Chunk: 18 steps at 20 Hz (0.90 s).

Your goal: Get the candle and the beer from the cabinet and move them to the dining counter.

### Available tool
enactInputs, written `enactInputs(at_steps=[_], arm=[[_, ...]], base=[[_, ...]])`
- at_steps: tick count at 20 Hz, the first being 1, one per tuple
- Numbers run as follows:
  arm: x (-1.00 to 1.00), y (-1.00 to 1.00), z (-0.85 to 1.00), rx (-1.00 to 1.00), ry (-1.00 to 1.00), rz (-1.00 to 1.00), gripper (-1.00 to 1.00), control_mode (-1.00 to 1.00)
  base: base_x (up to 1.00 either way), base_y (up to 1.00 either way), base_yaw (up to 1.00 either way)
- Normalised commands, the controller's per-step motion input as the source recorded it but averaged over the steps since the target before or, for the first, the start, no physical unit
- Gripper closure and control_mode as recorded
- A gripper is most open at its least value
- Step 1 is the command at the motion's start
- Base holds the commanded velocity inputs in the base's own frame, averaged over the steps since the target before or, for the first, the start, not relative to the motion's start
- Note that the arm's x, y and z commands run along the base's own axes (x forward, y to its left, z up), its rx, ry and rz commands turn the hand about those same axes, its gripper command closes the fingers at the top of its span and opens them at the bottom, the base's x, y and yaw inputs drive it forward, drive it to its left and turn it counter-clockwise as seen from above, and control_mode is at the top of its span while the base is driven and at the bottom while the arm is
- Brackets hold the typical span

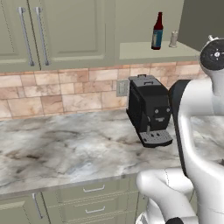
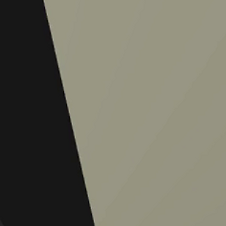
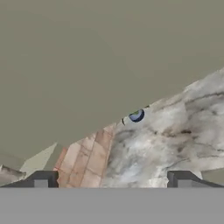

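The beer [image 1: 157, 30], a dark bottle with a blue label, stands upright on the open shelf of the sage-green cabinet [image 1: 74, 30] at the upper right of the left base view. Just right of it stands the candle [image 1: 173, 39], a pale stubby cylinder. In the hand view my gripper [image 3: 113, 181] is open with nothing between its fingertips [image 3: 41, 179]. It faces a sage-green panel [image 3: 87, 57] over tan tiles and marbled worktop. The dining counter is out of view.
A black coffee machine [image 1: 148, 109] stands on the marbled worktop [image 1: 65, 148] below the shelf, against the tile backsplash [image 1: 57, 92]. Drawers [image 1: 94, 199] run under the worktop. An open door panel [image 1: 201, 22] hangs right of the shelf. A small blue-and-white round thing [image 3: 136, 115] shows by the tiles.
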Motion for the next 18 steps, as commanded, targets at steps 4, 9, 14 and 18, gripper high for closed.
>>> enactInputs(at_steps=[4, 9, 14, 18], arm=[[0.00, 0.45, 0.11, -0.28, 0.32, 0.36, -1.00, -1.00], [0.12, 0.43, 0.06, -0.28, 0.35, 0.20, -1.00, -1.00], [0.33, 0.25, 0.05, -0.16, 0.23, 0.24, -1.00, -1.00], [0.46, 0.03, 0.00, -0.08, 0.04, 0.33, -1.00, -1.00]], base=[[0.00, 0.00, 0.00], [0.00, 0.00, 0.00], [0.00, 0.00, 0.00], [0.00, 0.00, 0.00]])
